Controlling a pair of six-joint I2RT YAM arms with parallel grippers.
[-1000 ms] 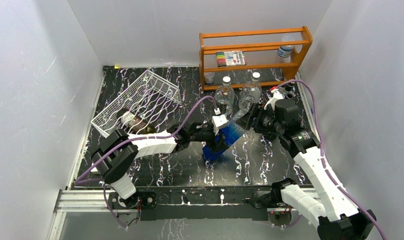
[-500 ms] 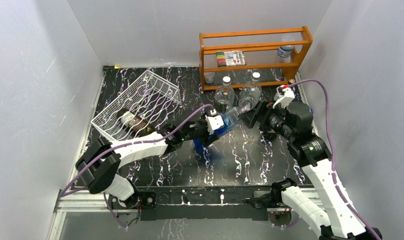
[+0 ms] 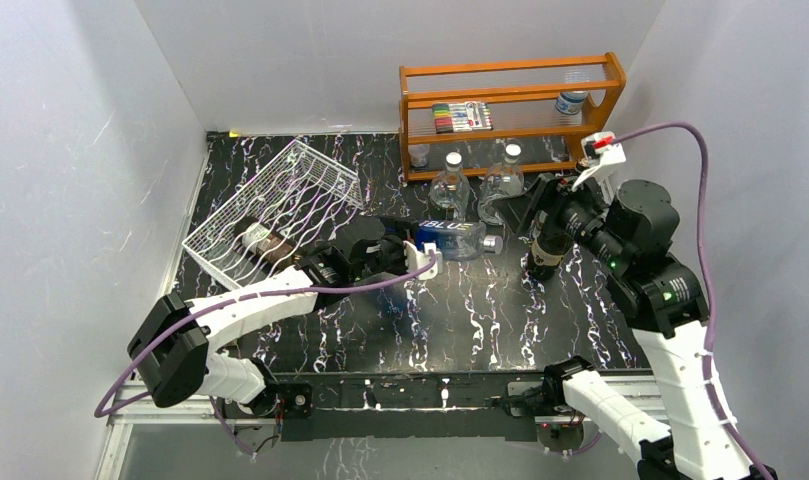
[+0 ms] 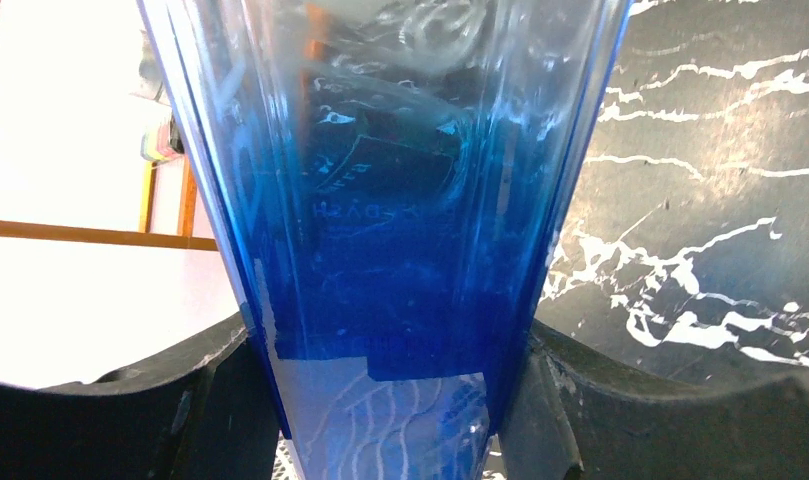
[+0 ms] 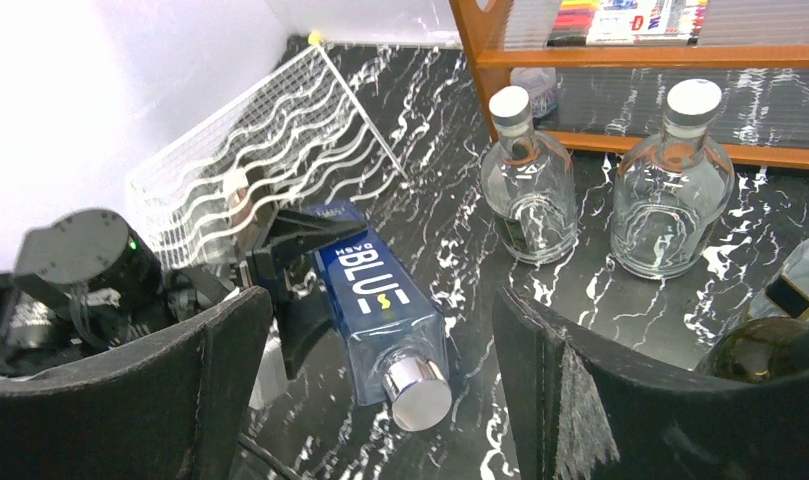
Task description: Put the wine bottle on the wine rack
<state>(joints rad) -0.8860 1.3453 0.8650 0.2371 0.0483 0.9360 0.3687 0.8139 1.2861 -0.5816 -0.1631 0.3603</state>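
**Blue wine bottle gripped by left arm, short of the rack**

The blue wine bottle is seen clamped at its base end in the left gripper. In the left wrist view the black fingers are pressed against both sides of the blue glass. The bottle is carried roughly level over the black marbled table, with its silver cap directed towards the right arm. A label reading "BLUE" is noted on its side.

The white wire wine rack stands tilted at the far left of the table, apart from the blue bottle. One dark bottle is seen lying in the rack's lower part.

The right gripper is held to the right of the bottle's cap, its jaws spread wide and closed on nothing. A dark bottle stands upright just beside it.

Two clear glass bottles with white caps stand upright in front of the orange wooden shelf. A pack of markers is recorded on the shelf.
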